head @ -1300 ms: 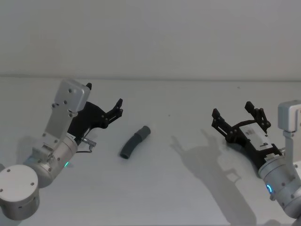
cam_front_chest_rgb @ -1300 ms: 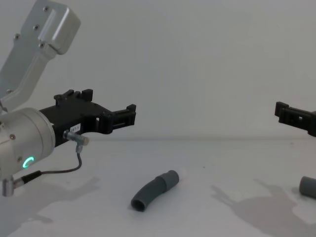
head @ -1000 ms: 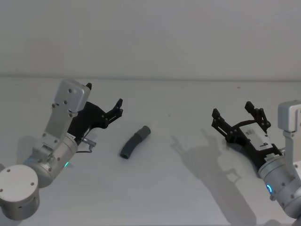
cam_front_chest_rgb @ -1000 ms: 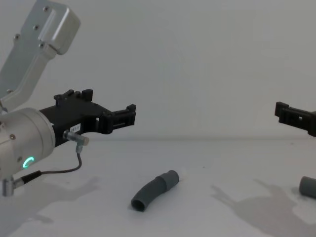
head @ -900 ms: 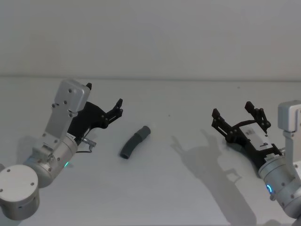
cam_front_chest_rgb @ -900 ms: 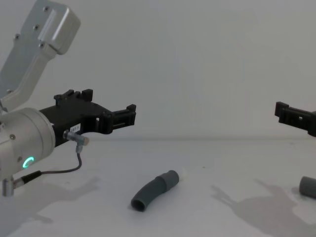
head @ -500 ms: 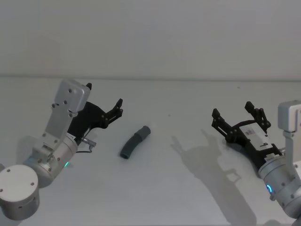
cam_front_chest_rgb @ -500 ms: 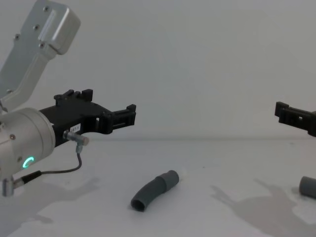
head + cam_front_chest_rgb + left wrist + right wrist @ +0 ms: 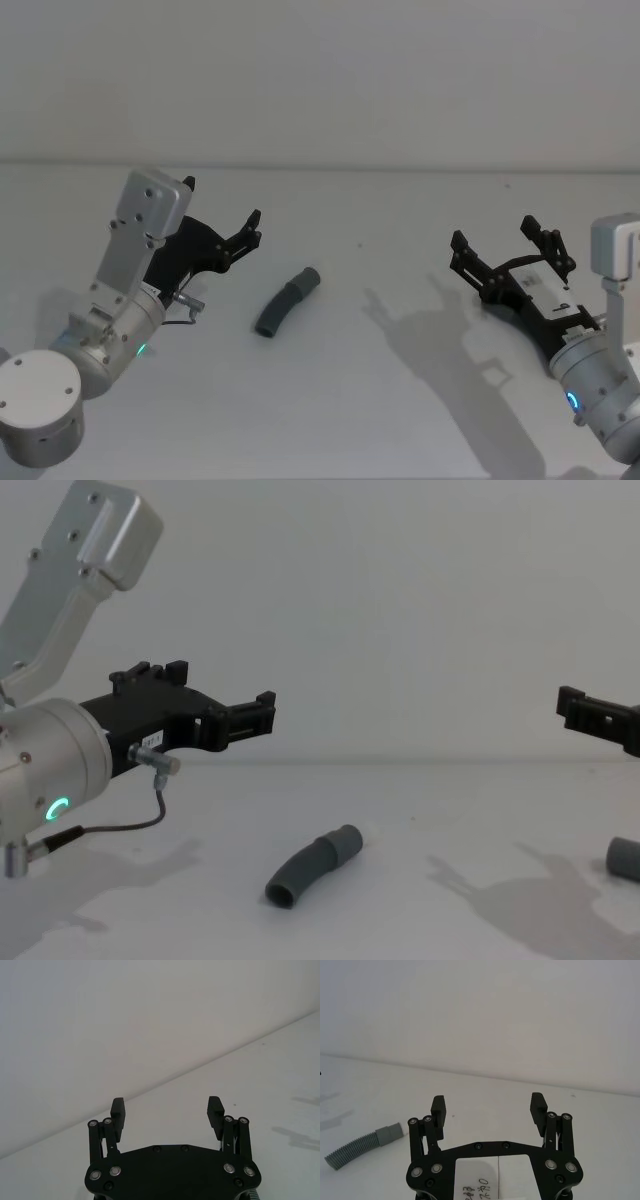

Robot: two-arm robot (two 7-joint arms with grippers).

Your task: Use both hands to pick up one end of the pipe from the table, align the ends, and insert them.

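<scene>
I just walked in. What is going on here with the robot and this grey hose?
Nothing is held at this moment. The left gripper and the right gripper both hover open above the table. A curved grey pipe piece lies on the table between them, closer to the left gripper. In the chest view, a second grey piece lies at the far right edge. No end has been picked up yet.

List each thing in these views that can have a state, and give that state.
Left pincer: open, empty, held above the table.
Right pincer: open, empty, held above the table.
Curved pipe piece: lying on the table, ungripped, joined to nothing.
Second pipe piece: lying on the table at the chest view's right edge, partly cut off, ungripped.
</scene>
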